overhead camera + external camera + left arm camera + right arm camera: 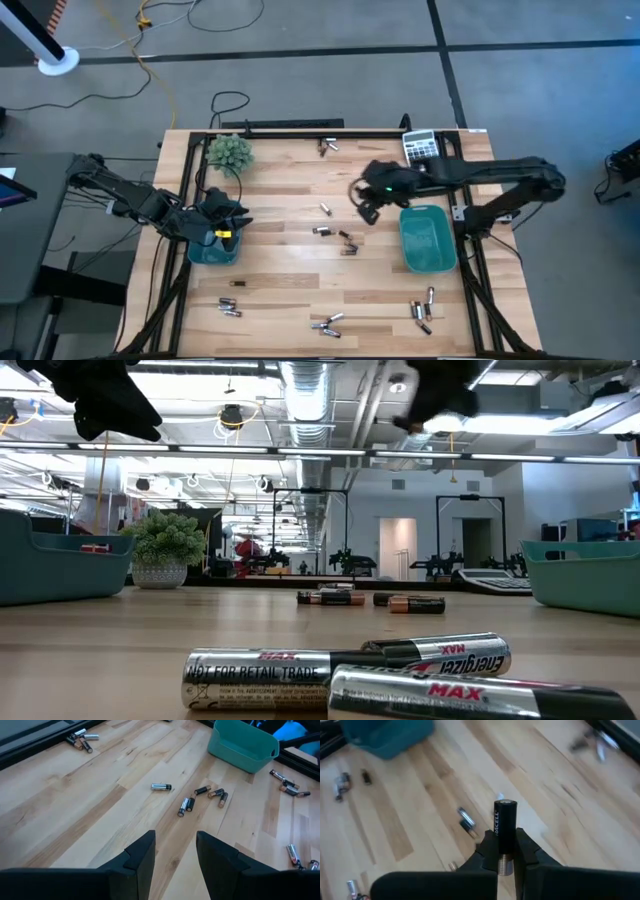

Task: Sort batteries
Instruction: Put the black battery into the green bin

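Nearest the low camera I see a cluster of batteries (400, 670) lying at the table's front edge, silver and black, labels readable. Further back, a few more cells (334, 234) sit mid-table between the two teal bins. My right gripper (506, 851) is raised above the table centre, just left of the right teal bin (428, 240), fingers pinched on one dark battery (504, 827) standing upright between them. My left gripper (175, 851) hangs over the left teal bin (212, 250), fingers spread apart, nothing between them. More batteries (328, 147) lie at the far edge, near the potted plant (230, 153) and grey calculator (421, 146).
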### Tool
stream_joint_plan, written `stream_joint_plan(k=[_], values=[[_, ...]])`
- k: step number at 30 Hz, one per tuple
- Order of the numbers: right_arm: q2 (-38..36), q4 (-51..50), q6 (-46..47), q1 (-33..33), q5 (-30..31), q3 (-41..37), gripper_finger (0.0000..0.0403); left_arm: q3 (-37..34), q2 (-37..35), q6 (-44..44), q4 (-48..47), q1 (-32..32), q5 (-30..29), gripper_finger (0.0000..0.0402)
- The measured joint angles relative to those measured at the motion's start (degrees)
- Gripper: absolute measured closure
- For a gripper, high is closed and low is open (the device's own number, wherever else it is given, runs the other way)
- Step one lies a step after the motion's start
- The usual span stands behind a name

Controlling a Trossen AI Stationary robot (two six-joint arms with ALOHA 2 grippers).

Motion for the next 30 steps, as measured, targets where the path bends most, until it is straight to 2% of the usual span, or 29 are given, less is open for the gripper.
stream_joint_plan(k=[6,11,13,16,22,26,30], values=[[-13.0,-1.98,16.36,1.63,0.69,-13.8,0.038,0.0,0.02,0.01,0.02,0.0,0.0,0.0262],[-17.4,-12.64,31.93,3.19,0.25,-19.67,0.0379,0.0,0.02,0.04,0.31,0.62,-0.04,0.0262],[-17.46,-16.78,35.99,3.61,-1.8,-21.0,0.0379,0.0,0.02,0.04,0.65,1.35,-0.07,0.0262],[-16.48,-19.0,37.74,3.57,-5.08,-23.35,0.0379,0.0,0.02,0.04,1.62,2.61,-0.09,0.0262],[-13.39,-15.68,36.71,3.47,-11.43,-29.84,0.0379,0.0,0.02,1.75,3.42,4.06,-0.17,0.0262],[-12.04,-10.24,36.45,3.49,-15.43,-34.78,0.038,0.0,0.02,3.21,3.49,4.56,-0.17,0.0262],[-12.12,-3.38,36.9,3.47,-16.57,-38.64,0.038,0.0,0.02,3.1,3.51,4.85,-0.17,0.0262]])
